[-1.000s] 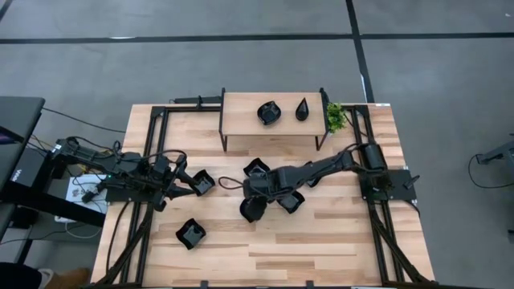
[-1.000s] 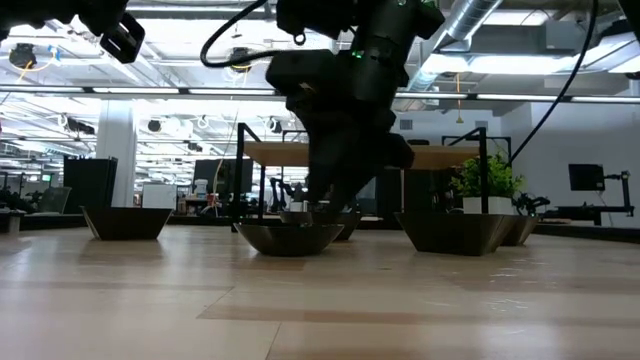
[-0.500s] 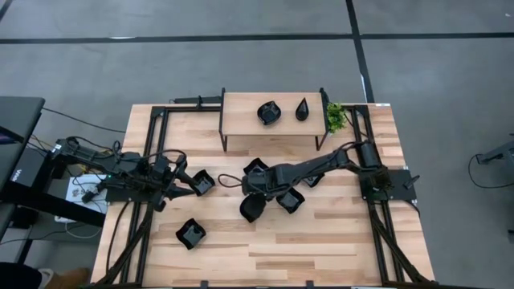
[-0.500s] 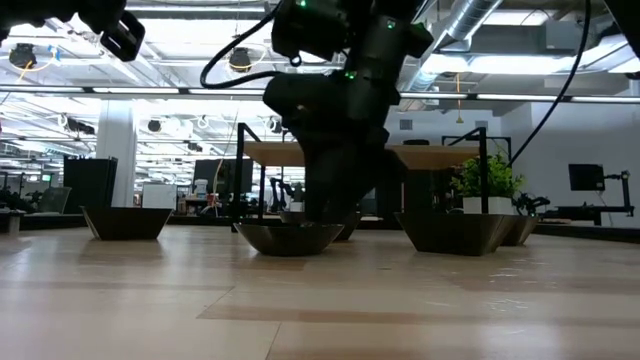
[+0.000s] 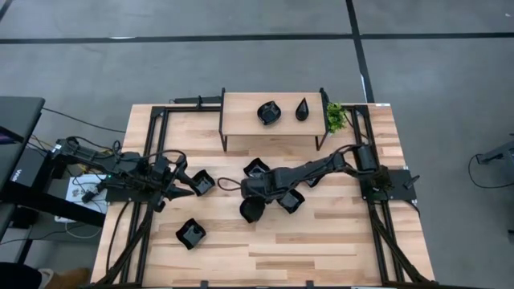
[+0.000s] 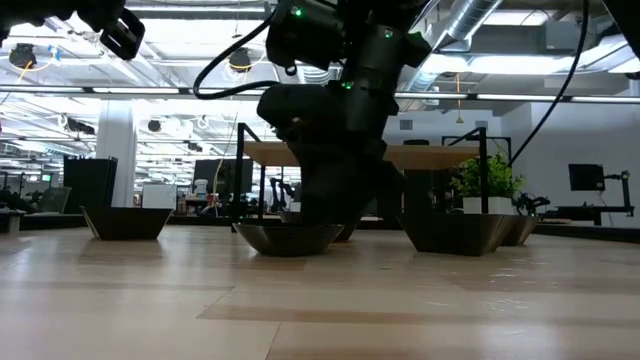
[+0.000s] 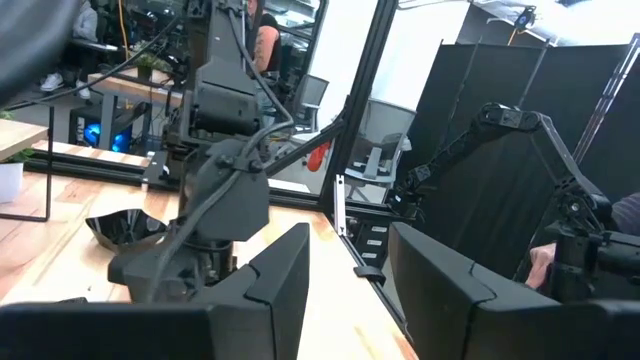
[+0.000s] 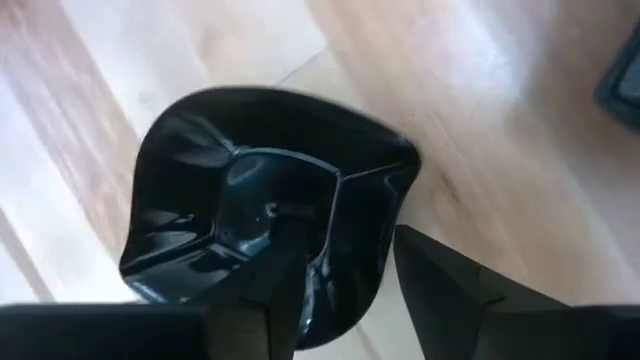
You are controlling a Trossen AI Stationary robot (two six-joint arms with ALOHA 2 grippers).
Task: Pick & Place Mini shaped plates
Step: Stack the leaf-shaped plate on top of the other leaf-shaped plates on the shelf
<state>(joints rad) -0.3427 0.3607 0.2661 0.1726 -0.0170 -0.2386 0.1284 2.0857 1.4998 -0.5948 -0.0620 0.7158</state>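
Several glossy black mini shaped plates lie on the wooden table [image 5: 337, 241]. My right gripper [image 5: 250, 199] points steeply down over one of them [image 5: 251, 212], near the table's middle. It is open in the right wrist view [image 8: 347, 250]: one finger stands over the plate's hollow [image 8: 250, 190], the other outside its rim [image 8: 400, 165]. I see no touch. My left gripper [image 5: 183, 186] is open [image 7: 348, 262] and level at the table's left, beside another plate [image 5: 202, 181]. Two plates [image 5: 268, 112] [image 5: 302, 109] rest on the small raised shelf [image 5: 241, 120] at the far side.
More plates lie at the near left [image 5: 192, 234], behind my right gripper [image 5: 256, 168] and just right of it [image 5: 291, 201]. A small green plant [image 5: 335, 118] stands by the shelf's right end. Black frame rails [image 5: 148, 160] run along the table's sides. The near half shows bare wood.
My right gripper has sunk toward the plate under it, still open. The plate has stayed in place.
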